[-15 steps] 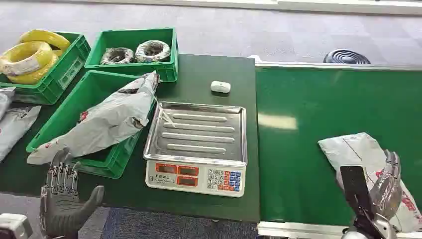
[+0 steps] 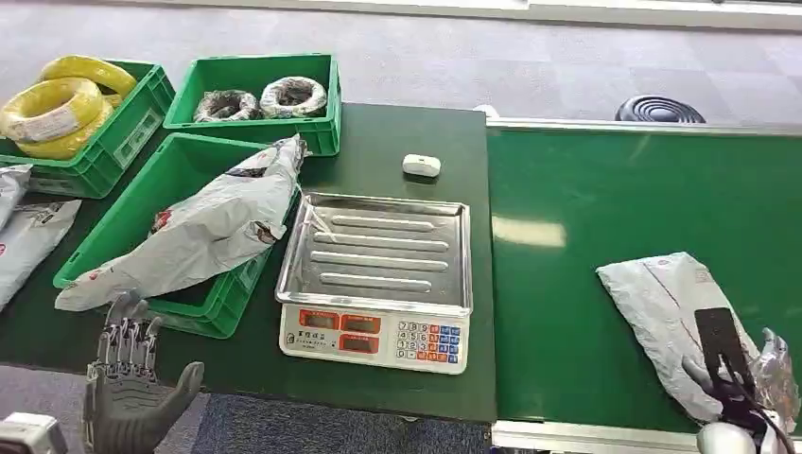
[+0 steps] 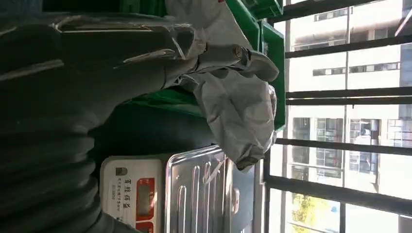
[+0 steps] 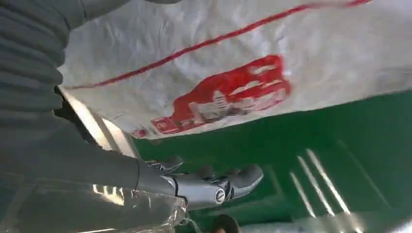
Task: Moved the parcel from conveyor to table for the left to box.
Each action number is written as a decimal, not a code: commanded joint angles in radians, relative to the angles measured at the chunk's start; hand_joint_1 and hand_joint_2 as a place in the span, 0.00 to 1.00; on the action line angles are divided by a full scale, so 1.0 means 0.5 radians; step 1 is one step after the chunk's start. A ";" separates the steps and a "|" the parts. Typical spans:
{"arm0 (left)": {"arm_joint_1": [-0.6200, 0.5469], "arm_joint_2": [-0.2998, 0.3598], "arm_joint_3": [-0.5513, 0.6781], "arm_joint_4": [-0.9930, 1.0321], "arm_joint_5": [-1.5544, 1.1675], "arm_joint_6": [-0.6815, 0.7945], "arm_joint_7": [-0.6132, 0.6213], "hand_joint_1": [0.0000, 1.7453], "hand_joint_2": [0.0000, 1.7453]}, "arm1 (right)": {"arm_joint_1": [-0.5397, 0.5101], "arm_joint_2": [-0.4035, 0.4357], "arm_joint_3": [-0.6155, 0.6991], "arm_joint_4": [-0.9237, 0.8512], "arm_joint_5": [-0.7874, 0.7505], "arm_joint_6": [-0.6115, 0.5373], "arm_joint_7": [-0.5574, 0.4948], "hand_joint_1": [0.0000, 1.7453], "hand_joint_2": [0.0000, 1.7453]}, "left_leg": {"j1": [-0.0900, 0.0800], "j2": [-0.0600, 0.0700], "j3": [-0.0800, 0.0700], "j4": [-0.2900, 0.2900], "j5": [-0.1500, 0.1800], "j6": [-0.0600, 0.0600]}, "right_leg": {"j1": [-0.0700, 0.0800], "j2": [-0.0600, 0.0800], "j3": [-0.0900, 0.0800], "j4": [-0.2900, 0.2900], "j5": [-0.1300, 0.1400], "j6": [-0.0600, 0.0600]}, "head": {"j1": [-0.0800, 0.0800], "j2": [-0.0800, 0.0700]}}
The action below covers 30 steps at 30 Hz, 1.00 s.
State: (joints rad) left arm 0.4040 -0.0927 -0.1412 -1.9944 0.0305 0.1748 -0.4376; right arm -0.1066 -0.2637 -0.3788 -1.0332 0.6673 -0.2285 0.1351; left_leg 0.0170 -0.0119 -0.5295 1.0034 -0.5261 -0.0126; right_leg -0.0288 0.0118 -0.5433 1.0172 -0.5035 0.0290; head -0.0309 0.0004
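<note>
A grey plastic parcel (image 2: 667, 307) with red print lies on the green conveyor (image 2: 586, 189) near its front edge. My right hand (image 2: 733, 374) is over the parcel's near end. In the right wrist view the parcel (image 4: 252, 68) hangs close by, and green belt shows between it and the stretched fingers (image 4: 218, 187); nothing is gripped. My left hand (image 2: 128, 392) is open with fingers spread, at the table's front edge, in front of a green crate (image 2: 213, 317). A second grey parcel (image 2: 203, 227) lies across that crate; the left wrist view shows this parcel (image 3: 238, 111) beyond the left hand (image 3: 73, 73).
A scale (image 2: 378, 274) with a steel tray sits on the dark table (image 2: 397, 142) between crate and conveyor. A small white device (image 2: 421, 165) lies behind it. Two more green crates (image 2: 132, 113) (image 2: 322, 132) hold coiled cable. More grey parcels (image 2: 28, 236) lie at the far left.
My right hand has sunk lower and toward the conveyor's front edge, over the parcel's near end. The left hand has barely moved. The view shifted slightly.
</note>
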 commanded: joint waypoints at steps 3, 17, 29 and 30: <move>0.012 0.149 -0.166 0.057 0.039 0.135 0.008 0.00 1.00 | -0.267 -0.245 0.071 0.889 0.296 -0.007 0.343 0.00 1.00 | 0.001 0.005 0.002 -0.005 0.001 0.001 | 0.002 0.002 0.000 -0.003 0.003 -0.005 | -0.002 0.000; 0.051 0.204 -0.197 0.033 0.081 0.240 -0.017 0.00 1.00 | -0.427 -0.249 0.139 0.951 0.244 0.084 0.223 0.95 1.00 | 0.001 0.006 0.002 -0.007 0.006 0.002 | 0.002 0.001 0.001 -0.006 0.006 -0.006 | -0.001 0.000; 0.060 0.197 -0.162 0.004 0.083 0.276 -0.032 0.00 1.00 | -0.405 -0.155 0.364 0.137 -0.478 0.283 -0.286 1.00 1.00 | 0.000 0.015 -0.004 -0.005 0.003 0.002 | 0.001 0.011 -0.006 0.000 0.006 -0.005 | -0.001 0.000; 0.068 0.186 -0.150 -0.007 0.079 0.272 -0.038 0.00 1.00 | -0.385 -0.135 0.449 -0.103 -0.535 0.206 -0.318 1.00 1.00 | 0.000 0.017 -0.006 -0.005 0.004 0.002 | 0.001 0.011 -0.008 -0.001 0.007 -0.007 | -0.001 0.000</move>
State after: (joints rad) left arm 0.4233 0.0004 -0.2350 -1.9989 0.0798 0.3174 -0.4520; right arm -0.2981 -0.4021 -0.2907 -0.6879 0.5971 -0.1189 0.1188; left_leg 0.0180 -0.0114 -0.5305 1.0027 -0.5258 -0.0123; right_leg -0.0278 0.0122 -0.5421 1.0176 -0.5034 0.0291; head -0.0313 0.0004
